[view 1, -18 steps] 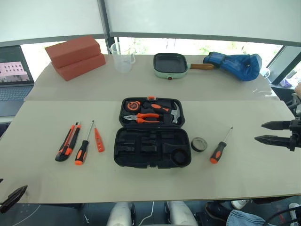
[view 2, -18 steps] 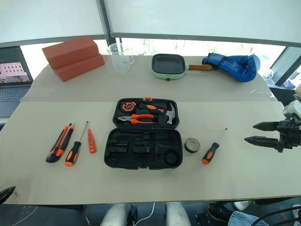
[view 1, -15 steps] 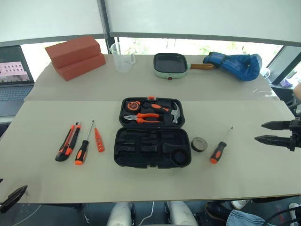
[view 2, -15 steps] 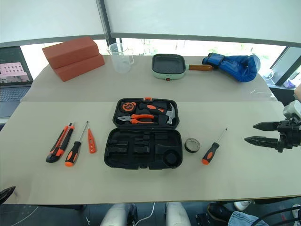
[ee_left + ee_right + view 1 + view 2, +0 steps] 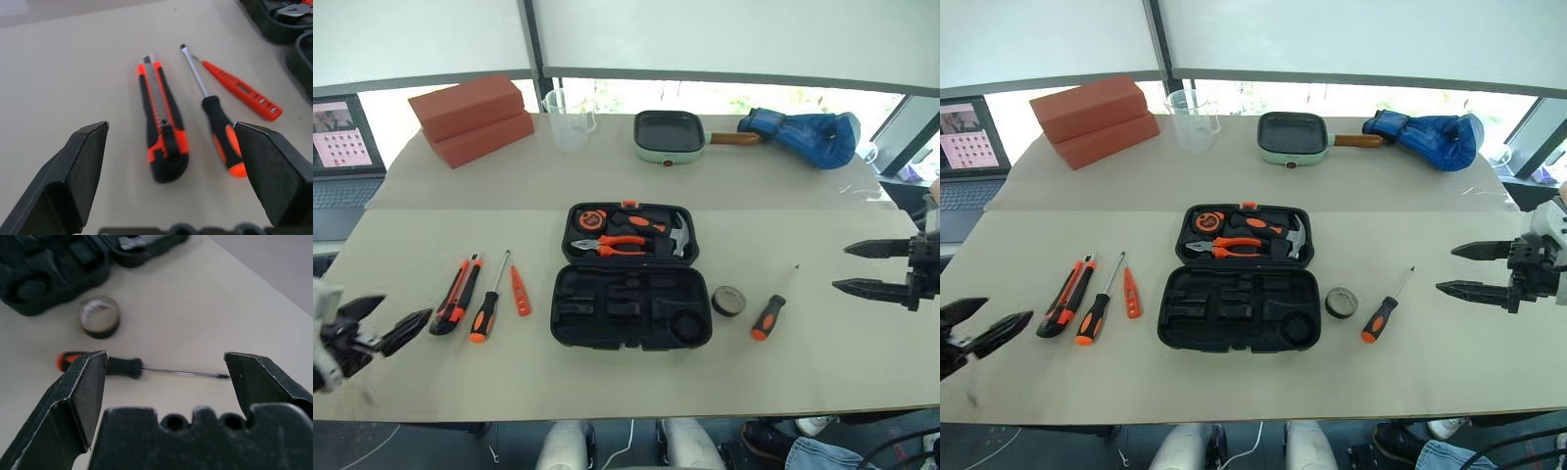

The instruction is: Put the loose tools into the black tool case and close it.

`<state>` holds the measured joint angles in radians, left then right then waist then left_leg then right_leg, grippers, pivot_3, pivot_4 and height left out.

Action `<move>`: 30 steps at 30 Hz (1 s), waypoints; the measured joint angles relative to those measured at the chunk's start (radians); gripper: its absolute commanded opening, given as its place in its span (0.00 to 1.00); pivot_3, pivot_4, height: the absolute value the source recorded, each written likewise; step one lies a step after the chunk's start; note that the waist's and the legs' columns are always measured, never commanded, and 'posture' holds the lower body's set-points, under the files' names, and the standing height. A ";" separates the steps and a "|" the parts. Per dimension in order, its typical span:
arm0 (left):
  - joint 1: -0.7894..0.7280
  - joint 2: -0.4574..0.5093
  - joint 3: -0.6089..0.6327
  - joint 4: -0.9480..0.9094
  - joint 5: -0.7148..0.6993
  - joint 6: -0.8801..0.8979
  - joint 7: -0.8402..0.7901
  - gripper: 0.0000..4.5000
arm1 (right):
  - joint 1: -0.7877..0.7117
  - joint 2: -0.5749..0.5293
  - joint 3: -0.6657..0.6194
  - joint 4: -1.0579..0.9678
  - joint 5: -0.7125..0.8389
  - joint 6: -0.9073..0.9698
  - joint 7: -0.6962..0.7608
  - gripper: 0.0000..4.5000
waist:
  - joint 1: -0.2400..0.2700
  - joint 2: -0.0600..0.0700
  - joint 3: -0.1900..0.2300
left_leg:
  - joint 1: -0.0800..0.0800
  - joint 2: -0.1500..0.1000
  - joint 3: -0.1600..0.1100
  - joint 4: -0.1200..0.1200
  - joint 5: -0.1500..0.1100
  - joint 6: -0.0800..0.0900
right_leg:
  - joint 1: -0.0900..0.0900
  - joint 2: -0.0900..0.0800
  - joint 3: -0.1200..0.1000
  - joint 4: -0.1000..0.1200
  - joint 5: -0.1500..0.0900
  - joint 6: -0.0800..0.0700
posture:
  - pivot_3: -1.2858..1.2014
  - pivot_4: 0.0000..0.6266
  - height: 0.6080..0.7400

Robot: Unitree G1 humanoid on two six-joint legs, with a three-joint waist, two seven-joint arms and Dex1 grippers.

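The black tool case (image 5: 607,311) lies open mid-table, its near half showing bare moulded slots. To its left lie the loose tools: an orange-and-black utility knife (image 5: 453,294), a screwdriver (image 5: 487,306) and a slim orange tool (image 5: 518,291). Right of the case sit a small dark tape roll (image 5: 727,300) and a second screwdriver (image 5: 770,311). My left gripper (image 5: 396,313) hovers open just left of the knife (image 5: 161,127), holding nothing. Out at the table's right edge my right gripper (image 5: 842,266) is open, pointing toward the second screwdriver (image 5: 124,366) and the tape roll (image 5: 99,317).
The case's far half holds pliers (image 5: 619,245), a tape measure and a hammer. Along the back stand two red blocks (image 5: 470,117), a clear measuring cup (image 5: 568,117), a green-rimmed pan (image 5: 670,135) and a blue boxing glove. A laptop (image 5: 342,147) sits far left.
My left gripper has risen from the bottom-left corner up over the table, close to the utility knife. The right gripper has barely shifted. The tools lie as before.
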<state>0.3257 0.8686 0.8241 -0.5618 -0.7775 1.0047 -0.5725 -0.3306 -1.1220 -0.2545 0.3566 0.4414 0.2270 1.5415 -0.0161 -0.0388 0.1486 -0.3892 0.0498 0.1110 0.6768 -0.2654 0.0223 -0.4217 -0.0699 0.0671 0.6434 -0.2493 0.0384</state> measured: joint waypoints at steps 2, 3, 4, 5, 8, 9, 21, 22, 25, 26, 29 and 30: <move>-0.099 0.015 -0.055 -0.016 -0.052 0.135 0.081 0.98 | 0.047 0.013 -0.013 -0.160 0.056 0.062 -0.015 0.98 | -0.003 0.000 0.000 | 0.000 0.000 0.000 0.000 0.000 0.000 | 0.000 0.000 0.000 0.001 0.000 0.000 | 0.52 0.24 1.00; -0.150 0.018 -0.084 -0.019 -0.079 0.203 0.119 0.98 | 0.069 0.017 -0.020 -0.246 0.086 0.095 -0.028 0.98 | -0.004 0.000 0.000 | 0.000 0.000 -0.001 0.000 0.000 0.000 | 0.000 0.001 0.000 0.001 0.000 0.000 | 0.52 0.24 1.00; -0.186 0.018 -0.105 -0.022 -0.098 0.251 0.144 0.98 | 0.084 0.019 -0.026 -0.302 0.110 0.122 -0.040 0.98 | -0.004 0.000 0.000 | 0.000 0.000 -0.001 0.000 0.000 0.000 | 0.000 0.000 0.000 0.001 0.000 0.000 | 0.52 0.24 1.00; -0.230 0.019 -0.136 -0.033 -0.119 0.313 0.176 0.98 | 0.094 0.028 -0.034 -0.385 0.147 0.157 -0.056 0.98 | -0.002 0.000 0.000 | 0.000 0.000 -0.001 0.000 0.000 0.000 | 0.000 0.000 0.000 0.001 0.000 0.000 | 0.52 0.24 1.00; -0.315 -0.001 -0.214 -0.065 -0.150 0.420 0.237 0.98 | 0.107 0.045 -0.040 -0.550 0.216 0.214 -0.098 0.98 | 0.002 0.000 0.000 | 0.000 -0.001 -0.001 0.001 0.000 0.000 | 0.000 0.000 0.000 0.000 0.000 0.000 | 0.52 0.24 1.00; -0.349 -0.027 -0.224 -0.067 -0.162 0.461 0.256 0.98 | 0.108 0.056 -0.040 -0.595 0.237 0.228 -0.114 0.98 | 0.003 -0.001 0.001 | 0.000 -0.002 -0.002 0.001 0.000 -0.001 | 0.001 0.001 0.000 0.000 0.000 0.000 | 0.52 0.24 1.00; -0.462 -0.109 -0.342 -0.056 -0.065 0.606 0.386 0.98 | 0.055 0.085 -0.013 -0.816 0.385 0.368 -0.263 0.98 | 0.009 -0.006 0.002 | -0.002 -0.003 -0.003 0.001 0.001 -0.001 | 0.001 0.001 0.000 -0.001 0.000 0.000 | 0.52 0.24 1.00; -0.462 -0.110 -0.340 -0.056 -0.055 0.606 0.386 0.98 | 0.073 0.085 -0.013 -0.815 0.382 0.366 -0.259 0.98 | 0.011 -0.006 0.002 | -0.002 -0.003 -0.003 0.001 0.001 -0.001 | 0.001 0.001 0.000 -0.001 0.000 0.000 | 0.52 0.24 1.00; -0.461 -0.110 -0.333 -0.056 -0.044 0.606 0.384 0.98 | 0.090 0.085 -0.013 -0.815 0.376 0.365 -0.254 0.98 | 0.011 -0.006 0.002 | -0.002 -0.003 -0.003 0.001 0.001 -0.001 | 0.001 0.001 0.000 -0.001 0.001 0.001 | 0.52 0.24 1.00; -0.458 -0.110 -0.333 -0.056 -0.044 0.606 0.384 0.98 | 0.090 0.085 -0.013 -0.817 0.377 0.364 -0.254 0.98 | 0.010 -0.006 0.002 | -0.002 -0.003 -0.003 0.001 0.001 -0.001 | 0.001 0.001 0.000 -0.001 0.000 0.000 | 0.52 0.24 1.00; -0.437 -0.119 -0.341 -0.051 -0.034 0.606 0.383 0.92 | 0.089 0.092 -0.012 -0.819 0.378 0.364 -0.256 1.00 | 0.007 -0.006 0.002 | -0.002 -0.003 -0.003 0.001 0.001 -0.001 | 0.000 0.001 0.000 -0.001 0.000 0.000 | 0.52 0.24 1.00; -0.433 -0.126 -0.345 -0.049 -0.026 0.606 0.383 0.86 | 0.082 0.093 -0.009 -0.819 0.378 0.364 -0.257 1.00 | 0.006 -0.006 0.002 | -0.002 -0.003 -0.003 0.001 0.001 -0.001 | 0.000 0.001 0.000 -0.001 0.000 0.000 | 0.52 0.24 1.00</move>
<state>-0.1074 0.7425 0.4790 -0.6105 -0.8037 1.6109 -0.1891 -0.2489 -1.0288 -0.2634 -0.4624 0.8199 0.5908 1.2843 -0.0098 -0.0451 0.1504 -0.3909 0.0472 0.1079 0.6780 -0.2647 0.0213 -0.4214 -0.0684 0.0674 0.6421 -0.2489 0.0389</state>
